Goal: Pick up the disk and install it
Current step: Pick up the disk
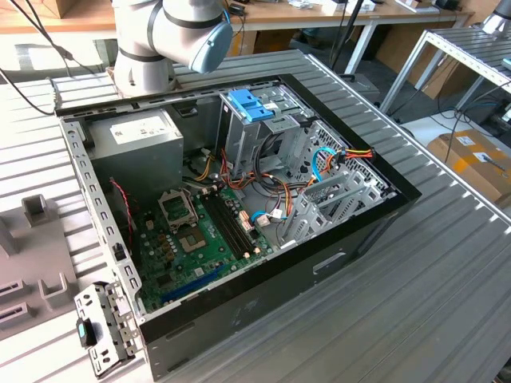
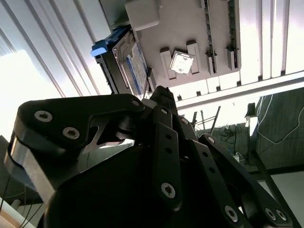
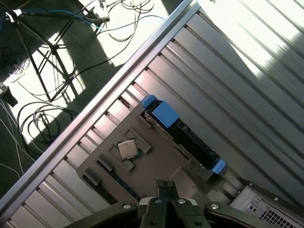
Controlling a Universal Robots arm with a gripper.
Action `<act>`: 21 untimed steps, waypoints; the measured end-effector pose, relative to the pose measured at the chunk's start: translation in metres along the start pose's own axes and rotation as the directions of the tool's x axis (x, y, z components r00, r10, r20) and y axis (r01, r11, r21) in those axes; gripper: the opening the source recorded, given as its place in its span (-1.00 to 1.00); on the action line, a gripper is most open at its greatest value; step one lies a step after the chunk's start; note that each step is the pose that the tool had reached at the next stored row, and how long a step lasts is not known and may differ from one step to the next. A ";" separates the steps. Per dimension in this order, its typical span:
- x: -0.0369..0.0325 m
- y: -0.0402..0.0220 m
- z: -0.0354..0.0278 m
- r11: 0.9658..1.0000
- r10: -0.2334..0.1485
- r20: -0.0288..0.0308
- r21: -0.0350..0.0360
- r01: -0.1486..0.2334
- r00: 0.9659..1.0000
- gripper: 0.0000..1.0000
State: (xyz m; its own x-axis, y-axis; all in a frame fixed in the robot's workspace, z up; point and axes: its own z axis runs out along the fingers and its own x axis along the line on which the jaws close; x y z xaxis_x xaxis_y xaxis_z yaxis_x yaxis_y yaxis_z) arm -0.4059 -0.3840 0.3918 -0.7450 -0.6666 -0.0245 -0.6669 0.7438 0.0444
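The disk (image 3: pixel 183 135) is a dark drive with bright blue rails. It stands on edge in a slot of a grey fixture plate (image 3: pixel 156 166) on the slatted metal table. In the second wrist view the disk (image 2: pixel 126 61) shows with its labelled face turned sideways. My gripper (image 3: pixel 166 186) hangs above the plate, a short way off the disk and not touching it. Its black fingertips are pressed together with nothing between them. In the second wrist view the gripper (image 2: pixel 161 92) points towards the disk's near end.
A processor chip (image 3: pixel 127 149) lies in a recess of the plate beside the disk. The open computer case (image 1: pixel 239 199) holds a pale blue tray (image 1: pixel 251 104) in its drive cage and a grey power supply (image 1: pixel 136 136). The table edge (image 3: pixel 95 109) drops to floor cables.
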 end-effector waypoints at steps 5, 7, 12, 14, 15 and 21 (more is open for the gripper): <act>0.0000 0.0000 0.0000 1.000 -0.022 -0.001 -0.001 0.022 1.000 -0.79; 0.0000 0.0000 0.0000 1.000 -0.030 -0.001 -0.001 0.030 1.000 -0.79; 0.0000 0.0000 0.0000 0.999 -0.052 -0.002 -0.001 0.052 0.999 -0.79; 0.0000 0.0000 0.0000 0.998 -0.061 -0.003 -0.002 0.061 0.998 -0.79; 0.0000 0.0000 0.0000 0.998 -0.065 -0.003 -0.002 0.065 0.998 -0.79; 0.0000 0.0000 0.0000 0.992 -0.126 -0.005 -0.003 0.126 0.992 -0.79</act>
State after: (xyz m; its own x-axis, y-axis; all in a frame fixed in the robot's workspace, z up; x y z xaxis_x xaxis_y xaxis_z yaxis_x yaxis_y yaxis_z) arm -0.4059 -0.3840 0.3919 -0.6551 -0.7552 -0.0244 -0.7554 0.6538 0.0443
